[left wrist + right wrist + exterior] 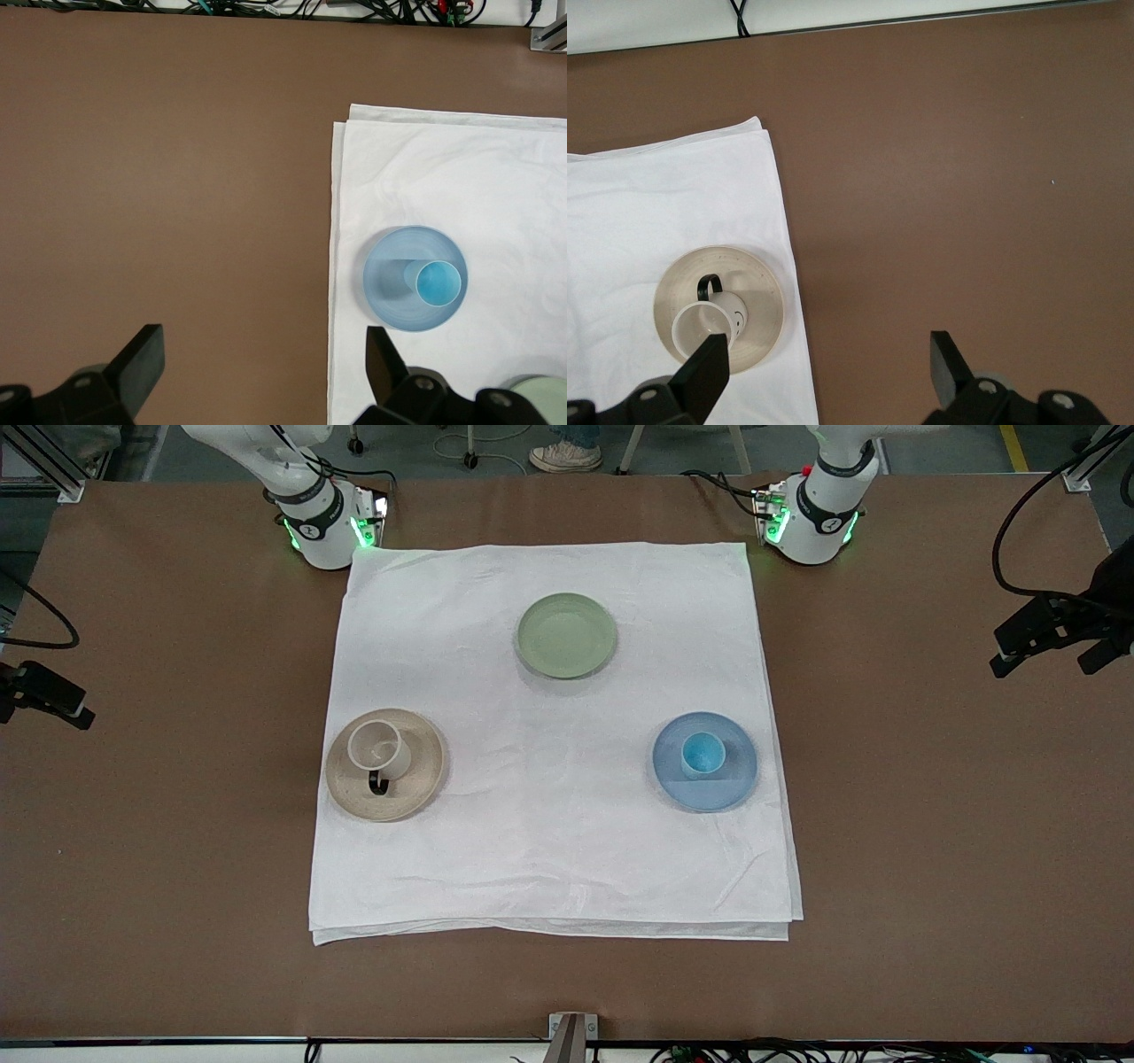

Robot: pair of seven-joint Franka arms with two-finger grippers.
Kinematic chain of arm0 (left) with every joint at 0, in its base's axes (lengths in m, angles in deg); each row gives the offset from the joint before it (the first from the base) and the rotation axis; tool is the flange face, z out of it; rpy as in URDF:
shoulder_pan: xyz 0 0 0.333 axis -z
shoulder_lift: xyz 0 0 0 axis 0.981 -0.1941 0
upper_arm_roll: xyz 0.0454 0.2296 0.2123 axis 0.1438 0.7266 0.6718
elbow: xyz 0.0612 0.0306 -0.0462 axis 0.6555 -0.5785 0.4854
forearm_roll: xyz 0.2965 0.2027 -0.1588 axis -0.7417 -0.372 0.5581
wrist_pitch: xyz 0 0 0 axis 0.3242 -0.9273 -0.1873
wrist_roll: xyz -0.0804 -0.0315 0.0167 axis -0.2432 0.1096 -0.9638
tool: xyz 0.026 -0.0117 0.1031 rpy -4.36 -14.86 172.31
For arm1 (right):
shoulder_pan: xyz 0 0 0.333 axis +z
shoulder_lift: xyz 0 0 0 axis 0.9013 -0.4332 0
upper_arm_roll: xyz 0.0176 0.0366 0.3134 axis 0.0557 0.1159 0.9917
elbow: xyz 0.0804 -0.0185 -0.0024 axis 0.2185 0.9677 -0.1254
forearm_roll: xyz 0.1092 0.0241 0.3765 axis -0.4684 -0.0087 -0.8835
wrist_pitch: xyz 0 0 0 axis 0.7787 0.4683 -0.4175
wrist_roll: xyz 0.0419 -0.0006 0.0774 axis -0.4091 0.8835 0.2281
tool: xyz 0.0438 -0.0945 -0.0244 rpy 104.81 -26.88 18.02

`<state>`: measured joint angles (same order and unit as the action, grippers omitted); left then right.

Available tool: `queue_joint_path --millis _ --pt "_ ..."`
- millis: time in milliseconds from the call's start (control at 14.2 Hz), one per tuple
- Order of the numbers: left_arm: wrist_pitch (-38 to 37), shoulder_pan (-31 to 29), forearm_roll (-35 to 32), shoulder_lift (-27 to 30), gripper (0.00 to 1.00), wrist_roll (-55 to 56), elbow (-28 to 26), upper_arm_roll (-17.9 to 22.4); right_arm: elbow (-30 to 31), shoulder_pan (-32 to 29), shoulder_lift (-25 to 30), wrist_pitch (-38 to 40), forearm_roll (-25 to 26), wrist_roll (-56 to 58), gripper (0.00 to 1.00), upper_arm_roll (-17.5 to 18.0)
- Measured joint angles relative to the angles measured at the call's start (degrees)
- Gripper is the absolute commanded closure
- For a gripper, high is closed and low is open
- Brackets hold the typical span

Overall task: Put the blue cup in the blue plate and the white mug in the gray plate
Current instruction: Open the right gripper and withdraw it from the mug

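Starting with the front view: the blue cup [703, 755] stands upright, mouth up, in the middle of the blue plate [728, 786], toward the left arm's end of the white cloth [549, 850]. The white mug [379, 747] sits upright on the gray plate [423, 778] toward the right arm's end, its dark handle pointing at the front camera. A green plate [566, 635] lies farther from the camera, between them. Left wrist view now: the left gripper [264, 372] hangs spread wide and empty over bare table beside the cloth's edge, cup [438, 282] and plate [390, 288] well apart from it. Right wrist view: the right gripper [829, 370] is equally wide and empty, one finger [704, 372] overlapping the mug [709, 323] and plate [757, 288] in the picture.
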<state>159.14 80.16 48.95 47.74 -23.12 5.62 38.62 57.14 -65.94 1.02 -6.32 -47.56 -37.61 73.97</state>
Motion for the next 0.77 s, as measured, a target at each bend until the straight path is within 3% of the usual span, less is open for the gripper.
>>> queue_joint_path --millis 772 --pt "-0.2 -0.01 0.0 0.52 0.0 0.0 -0.23 0.09 1.19 -0.1 0.06 -0.19 0.05 0.35 0.0 -0.18"
